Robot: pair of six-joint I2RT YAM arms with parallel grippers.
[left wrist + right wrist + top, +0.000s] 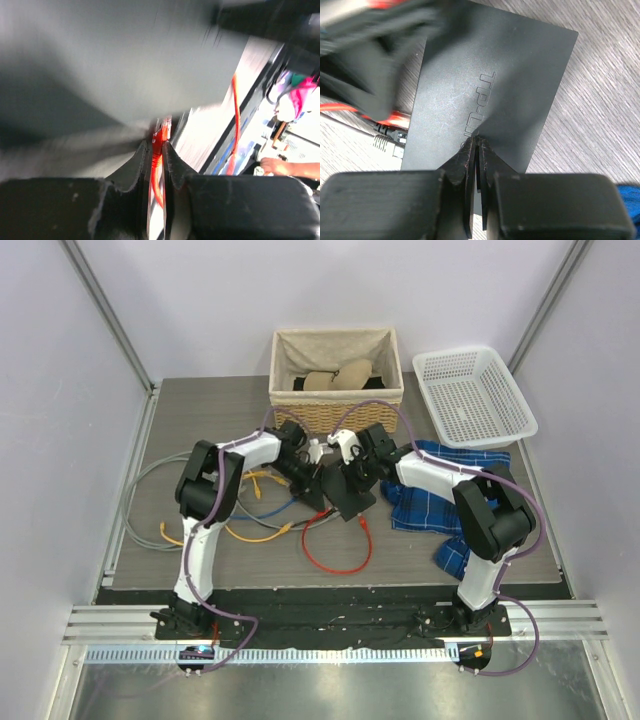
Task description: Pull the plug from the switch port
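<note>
Switch (490,95) is sitting on the surface (200,410) between arms; right gripper (477,150) jaws, closed, are bearing on its top, evidently bracing it; left gripper (156,150) jaws are clamping the red plug (161,134) for extraction

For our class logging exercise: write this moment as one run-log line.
left gripper shut on red plug | right gripper shut, tips on switch | plug at switch edge

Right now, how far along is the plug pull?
Done: left gripper is shut on the red plug; right gripper, fingers together, presses on the switch. In hand: the pull itself; the left wrist view is blurred. To do: the plug looks to be at the switch edge, not out yet.
</note>
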